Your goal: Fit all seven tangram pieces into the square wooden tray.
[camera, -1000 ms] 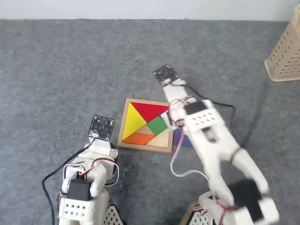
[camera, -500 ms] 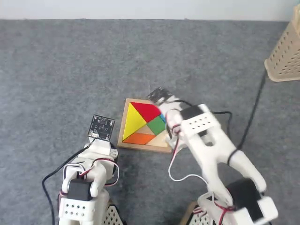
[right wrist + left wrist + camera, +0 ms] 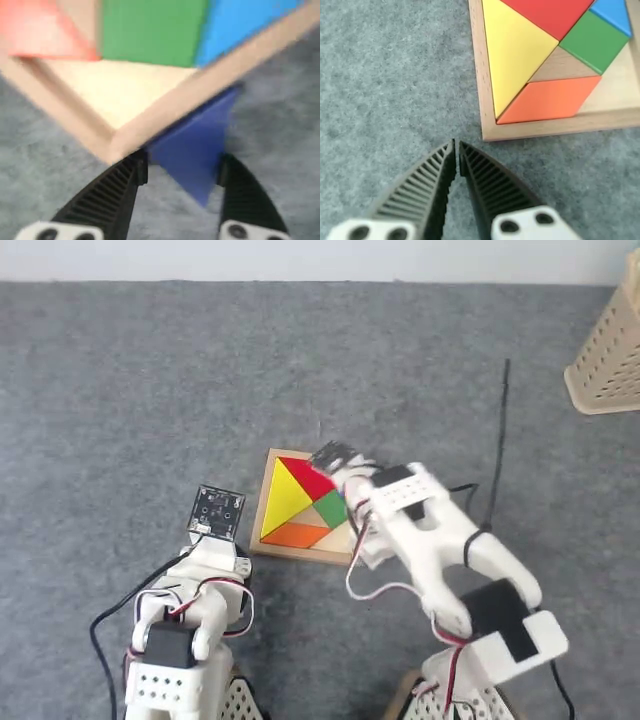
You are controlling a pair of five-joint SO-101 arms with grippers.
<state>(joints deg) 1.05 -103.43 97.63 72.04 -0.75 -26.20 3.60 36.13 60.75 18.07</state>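
Right gripper point(image 3: 182, 182): black ribbed fingers are spread as wide as the dark blue triangle point(image 3: 195, 150) and press on its two sides.
Dark blue triangle: in the right wrist view it sits just outside the square wooden tray point(image 3: 200, 90), against the rim by a corner.
High view: the right arm point(image 3: 430, 530) covers the tray's 4 o'clock side.
Left gripper point(image 3: 456, 152): fingers are all but closed and hold nothing, above the carpet off the tray's 7 o'clock corner.
In the tray: yellow triangle point(image 3: 512, 55), red triangle point(image 3: 550, 12), green square point(image 3: 595, 40), orange parallelogram point(image 3: 545, 100), light blue triangle point(image 3: 617, 12) and plain wood triangle point(image 3: 565, 70).
Gap: there is a bare pale floor point(image 3: 615, 90) along the rim.
Room: grey felt carpet point(image 3: 150, 390) lies open at 9 and 12 o'clock of the tray.
Edge: a perforated basket point(image 3: 605, 350) stands at 2 o'clock.
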